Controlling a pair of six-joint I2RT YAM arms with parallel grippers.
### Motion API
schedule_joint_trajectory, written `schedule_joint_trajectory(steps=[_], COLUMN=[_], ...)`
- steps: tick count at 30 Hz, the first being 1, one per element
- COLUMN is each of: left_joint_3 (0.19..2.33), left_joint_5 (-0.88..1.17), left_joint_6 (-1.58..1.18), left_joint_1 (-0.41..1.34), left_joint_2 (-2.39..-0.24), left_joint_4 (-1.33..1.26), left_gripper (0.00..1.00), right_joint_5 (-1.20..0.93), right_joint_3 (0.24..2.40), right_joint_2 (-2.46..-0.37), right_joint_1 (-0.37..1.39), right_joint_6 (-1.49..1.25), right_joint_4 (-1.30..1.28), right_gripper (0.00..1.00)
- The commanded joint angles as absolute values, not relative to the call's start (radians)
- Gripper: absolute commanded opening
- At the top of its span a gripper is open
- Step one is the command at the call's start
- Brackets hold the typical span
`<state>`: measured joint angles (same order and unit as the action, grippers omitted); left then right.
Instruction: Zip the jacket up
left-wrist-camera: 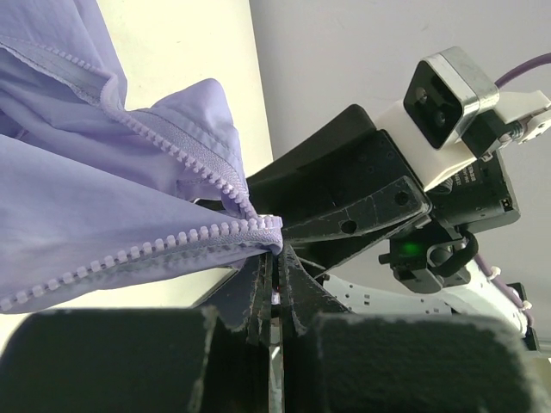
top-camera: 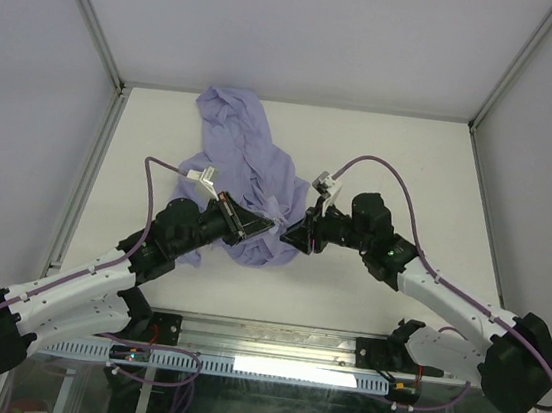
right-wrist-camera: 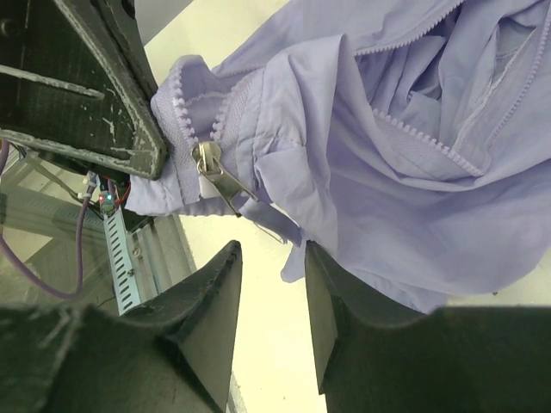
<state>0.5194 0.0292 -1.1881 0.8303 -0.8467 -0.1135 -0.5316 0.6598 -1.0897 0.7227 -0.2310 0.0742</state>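
The lavender jacket [top-camera: 247,153] lay crumpled on the counter [top-camera: 412,163]. Its bulk stretched from the zipper slider [right-wrist-camera: 209,160] toward the far edge, and only its near hem reached the two arms.

The left tool [left-wrist-camera: 275,267] was closed tight on the hem, right beside the slider, at the point where the two tooth rows [left-wrist-camera: 172,245] converged. The fabric there was held up off the counter.

The right tool [right-wrist-camera: 271,258] stood partly open and held nothing. Daylight showed between its fingers. In the right wrist view it sat just short of the slider and was not touching it. The pull tab [right-wrist-camera: 225,185] hung down from the slider toward the gap between the fingers.

- **Governing relation:** the slider lay directly ahead of the right tool's open gap, and the left tool's hold was on the slider's other side. The right arm was the free one, and judged the one to take the tab.
- **Zipper axis:** the tooth rows ran from the slider away from both tools, into the bunched cloth toward the far side of the counter. Travel would therefore have to go away from the left tool's anchor.
- **Slider engagement:** whether both rows were properly seated in the slider could not be told.
- **Risk:** the tab was small and hung at a slant, so a closing grip could catch loose fabric beside the slider instead.
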Motion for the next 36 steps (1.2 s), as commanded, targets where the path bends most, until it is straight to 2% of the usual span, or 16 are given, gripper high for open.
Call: schedule_joint_trajectory(steps=[1,11,15,17,18,19,27,36], left_joint_3=[0.568,0.566,0.573,0.577,0.581,0.586,0.696,0.757], left_joint_5=[0.048,0.045,0.037,0.031,0.028,0.027,0.072,0.137], left_joint_6=[-1.167,-1.168,-1.152,-1.138,-1.128,-1.116,-0.924,-0.788], left_joint_1=[0.834,0.835,0.834,0.834,0.834,0.835,0.836,0.866], left_joint_2=[-0.827,-0.825,-0.824,-0.825,-0.827,-0.830,-0.912,-0.963], left_joint_4=[-0.135,-0.132,-0.109,-0.088,-0.075,-0.056,0.117,0.133], left_gripper=[0.00,0.00,0.00,0.00,0.00,0.00,0.00,0.00], right_joint_5=[-0.485,-0.513,-0.519,-0.519,-0.518,-0.517,-0.563,-0.577], right_joint_3=[0.634,0.631,0.641,0.660,0.678,0.700,0.956,1.113], right_joint_2=[-1.100,-1.151,-1.143,-1.120,-1.108,-1.097,-1.135,-1.238], right_joint_1=[0.732,0.736,0.736,0.736,0.736,0.736,0.736,0.736], right_joint_6=[-0.266,-0.296,-0.273,-0.273,-0.232,-0.196,-0.054,-0.023], right_joint_4=[0.294,0.392,0.342,0.267,0.218,0.169,-0.183,-0.209], right_gripper=[0.38,0.36,0.20,0.20,0.07,0.00,0.00,0.00])
